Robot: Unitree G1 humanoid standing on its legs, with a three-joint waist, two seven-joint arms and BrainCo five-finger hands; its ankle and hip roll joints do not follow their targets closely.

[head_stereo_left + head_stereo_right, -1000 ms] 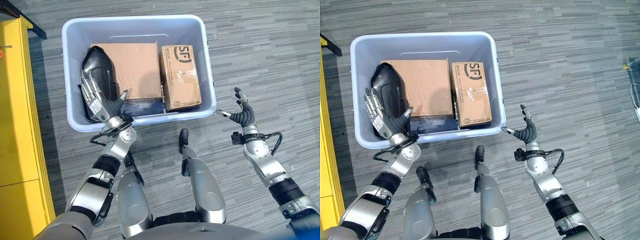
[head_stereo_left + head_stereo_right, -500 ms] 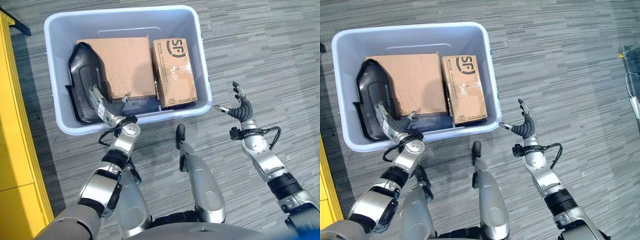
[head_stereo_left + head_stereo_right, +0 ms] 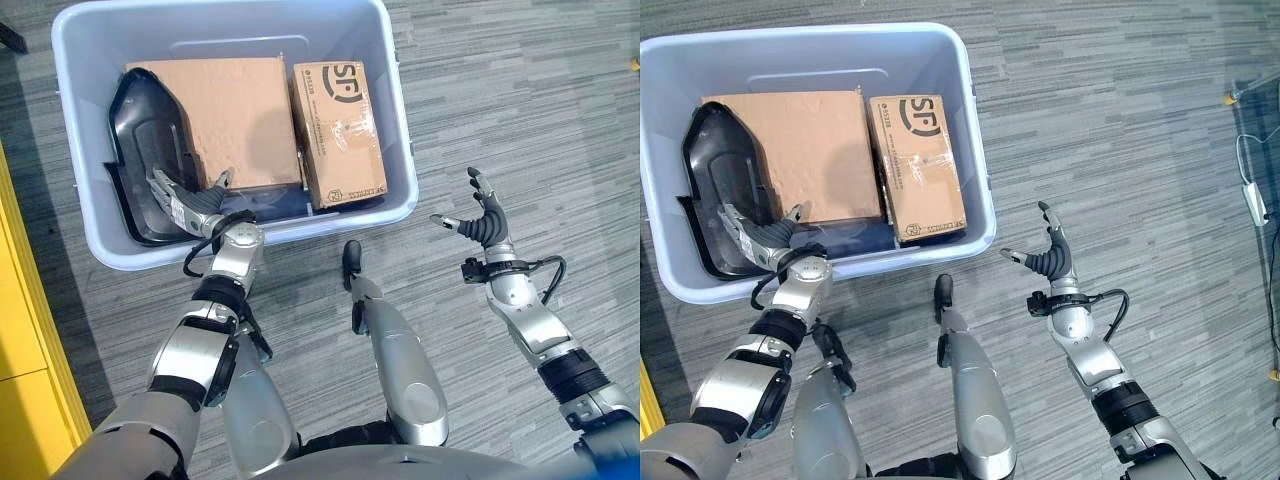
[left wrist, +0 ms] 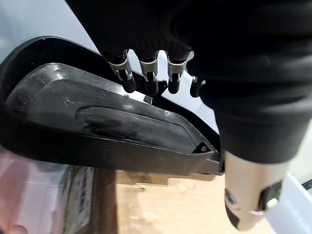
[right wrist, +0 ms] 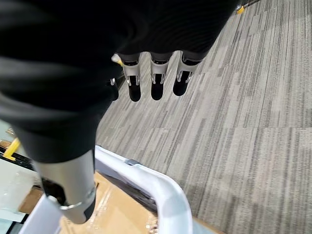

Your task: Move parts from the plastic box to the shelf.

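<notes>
A pale blue plastic box stands on the carpet in front of me. Inside it, a black moulded plastic part leans along the left wall, beside a large cardboard carton and a smaller taped carton. My left hand is at the near end of the black part, open, with straight fingers reaching over its edge and the thumb on the other side. My right hand hovers open over the floor, right of the box, holding nothing.
A yellow shelf unit runs along the left edge of the view. Grey striped carpet surrounds the box. The box's near right corner rim lies close to my right hand.
The camera has shifted, so the box sits higher and further left. My left hand has dropped from upright over the black part to lying low at its near end. The right hand has barely moved.
</notes>
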